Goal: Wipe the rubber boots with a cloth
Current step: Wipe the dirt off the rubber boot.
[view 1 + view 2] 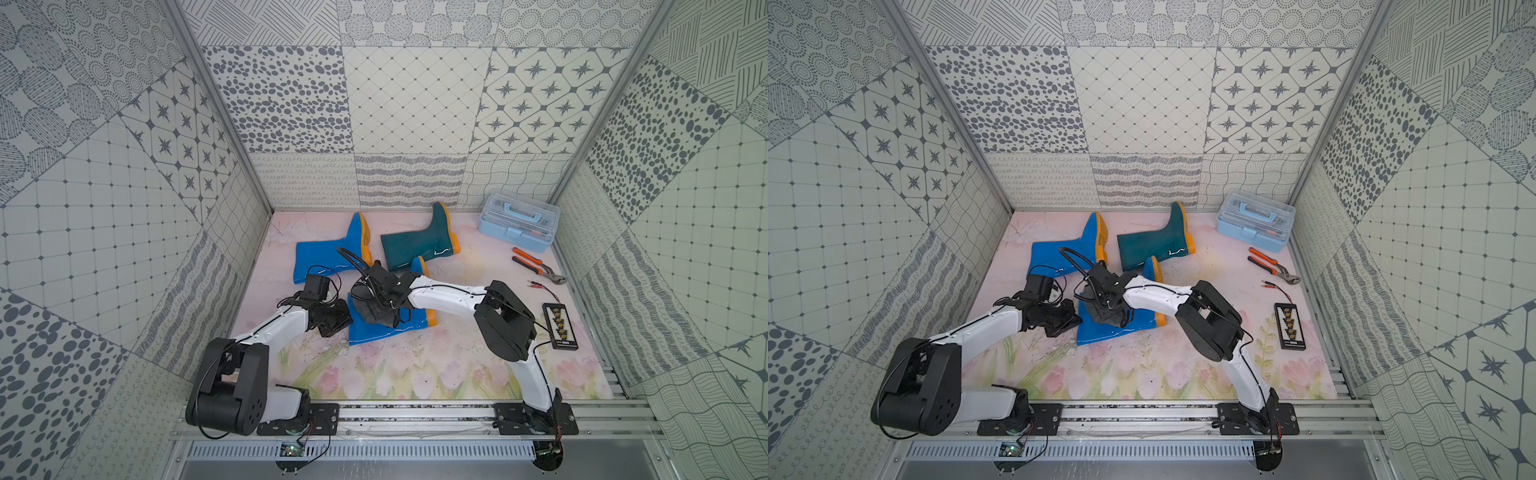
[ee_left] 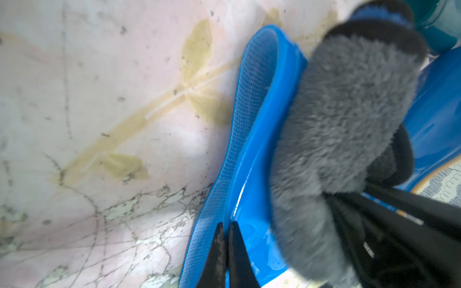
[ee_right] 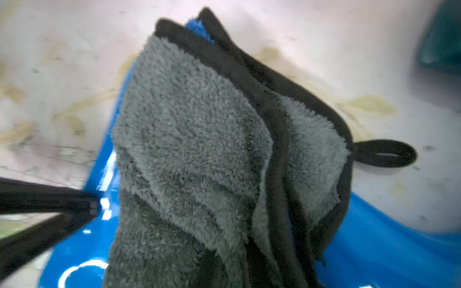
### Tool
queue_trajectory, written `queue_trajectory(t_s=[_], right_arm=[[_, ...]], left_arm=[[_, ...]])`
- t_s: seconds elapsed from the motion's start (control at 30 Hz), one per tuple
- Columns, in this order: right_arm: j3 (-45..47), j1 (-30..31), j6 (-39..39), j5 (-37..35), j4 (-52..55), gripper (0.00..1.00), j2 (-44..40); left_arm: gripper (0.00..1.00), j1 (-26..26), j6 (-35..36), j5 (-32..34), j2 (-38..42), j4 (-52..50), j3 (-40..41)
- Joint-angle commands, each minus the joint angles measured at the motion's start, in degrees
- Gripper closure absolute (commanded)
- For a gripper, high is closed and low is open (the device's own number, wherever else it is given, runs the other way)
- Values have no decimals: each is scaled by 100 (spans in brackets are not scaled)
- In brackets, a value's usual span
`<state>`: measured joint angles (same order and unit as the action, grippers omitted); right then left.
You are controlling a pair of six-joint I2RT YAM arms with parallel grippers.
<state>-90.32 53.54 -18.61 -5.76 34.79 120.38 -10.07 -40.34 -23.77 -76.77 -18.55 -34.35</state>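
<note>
Off in the far right corner of the surface (image 1: 415,374) sits a pale blue toolbox (image 1: 517,226). Orange-handled pliers (image 1: 536,266) lie along the right edge, and nearer along that edge there is a black connector board (image 1: 560,326) with thin leads.

All three boots lie on their sides. The far blue boot (image 1: 328,253) is toward the far left corner. The teal boot (image 1: 419,245) is by the middle of the far edge. The near blue boot (image 1: 382,330) is in the middle of the surface, its orange sole turned to the right edge.

The right arm reaches in across that boot's foot and hides a good part of it in both top views. The right tool (image 1: 386,297) is clamped on the cloth (image 1: 370,313). The cloth hangs bunched in folds against the glossy blue shaft: fluffy grey, dark edging, a sliver of blue backing and a small hanging loop.

The left tool (image 2: 226,249) comes in from the left edge. It is closed tight, pinching the rim of the near blue boot's mouth, whose mesh lining shows inside. The surface around is scuffed and speckled with dirt.
</note>
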Motion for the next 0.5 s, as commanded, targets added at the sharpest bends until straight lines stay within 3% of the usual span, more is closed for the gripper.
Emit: queue_trajectory(t_s=[0.0,0.17,0.37,0.47], right_arm=[[585,-481,223,-775,538,100,-767],[639,-362,105,-649,502,100,-945],[-418,592,-457,202,85,100,55],[-708,777,-581,685,-308,100,322]], left_arm=[[100,12,109,136,83,-291,42],[100,1,95,48,51,-237,51],[100,-17,112,82,149,-305,42],[100,-19,110,108,188,-342,34]])
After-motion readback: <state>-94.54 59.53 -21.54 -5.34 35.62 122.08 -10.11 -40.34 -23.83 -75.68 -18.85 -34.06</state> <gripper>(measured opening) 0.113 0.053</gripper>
